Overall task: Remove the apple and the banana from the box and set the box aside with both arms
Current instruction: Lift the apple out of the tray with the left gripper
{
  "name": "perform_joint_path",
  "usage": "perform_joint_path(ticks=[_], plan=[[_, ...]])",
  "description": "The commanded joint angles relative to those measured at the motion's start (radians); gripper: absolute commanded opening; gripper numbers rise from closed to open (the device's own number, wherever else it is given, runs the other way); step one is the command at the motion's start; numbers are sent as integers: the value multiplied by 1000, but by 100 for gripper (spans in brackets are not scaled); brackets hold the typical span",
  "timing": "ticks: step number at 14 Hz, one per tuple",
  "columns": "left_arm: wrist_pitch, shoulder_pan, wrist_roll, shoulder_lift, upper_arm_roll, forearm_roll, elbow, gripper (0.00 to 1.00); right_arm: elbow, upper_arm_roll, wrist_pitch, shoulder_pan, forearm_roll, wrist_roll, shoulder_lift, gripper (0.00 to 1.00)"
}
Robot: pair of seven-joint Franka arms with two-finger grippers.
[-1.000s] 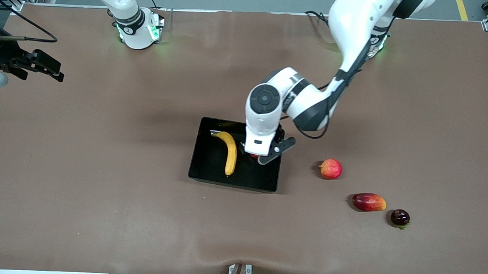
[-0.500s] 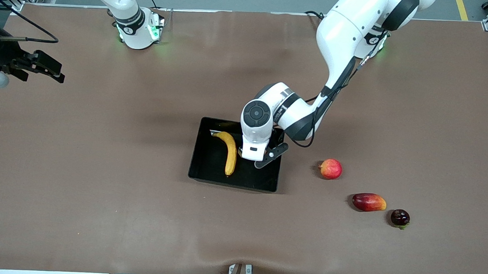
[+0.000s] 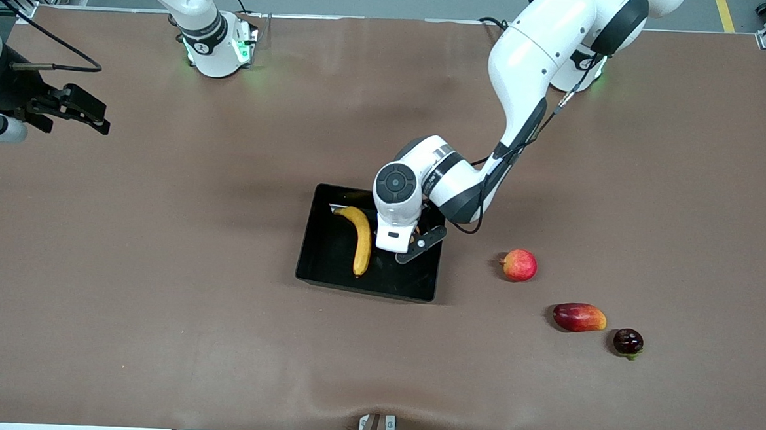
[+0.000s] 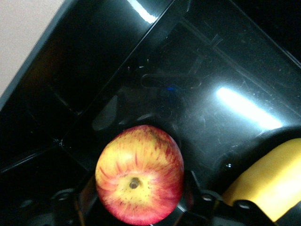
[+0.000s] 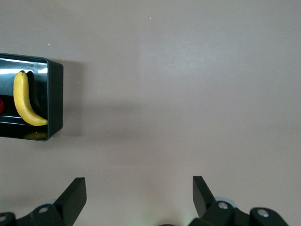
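Brown mat over the table (image 3: pixel 156 282), bases along its top edge. We note the left gripper (image 4: pixel 136 207) down inside the box (image 3: pixel 328 264), fingers (image 4: pixel 190 195) set either side of the apple (image 4: pixel 139 173) and narrowed about it; the apple looks bracketed, firm hold unconfirmed. Banana (image 3: pixel 359 239) lies alongside in the box, untouched, likely next. Outward: pinkish fruit (image 3: pixel 519 265), mango (image 3: pixel 578 317) and dark fruit (image 3: pixel 628 341) sit on the mat toward the left arm's end. Right gripper (image 5: pixel 138 193) waits, spread wide and empty, over bare mat.
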Motion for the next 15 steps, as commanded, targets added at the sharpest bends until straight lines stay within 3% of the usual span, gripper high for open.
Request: perform_joint_path(ticks=[1,4,6,12,15], plan=[[-4,-5,49,-28,8,23,22,1,18,-2,-2,8,-9,20,7,100],[-52,6,86,-109,5,23,25,0,18,-2,-2,8,-9,20,9,100],[-107,42,156,-231,18,21,23,0,18,-2,1,8,-9,20,9,100],[-308,243,564,-396,10,8,-4,0,18,-2,-1,9,-9,20,9,100],[-325,366,751,-445,2,-8,-95,0,18,-2,1,9,-9,20,9,100]])
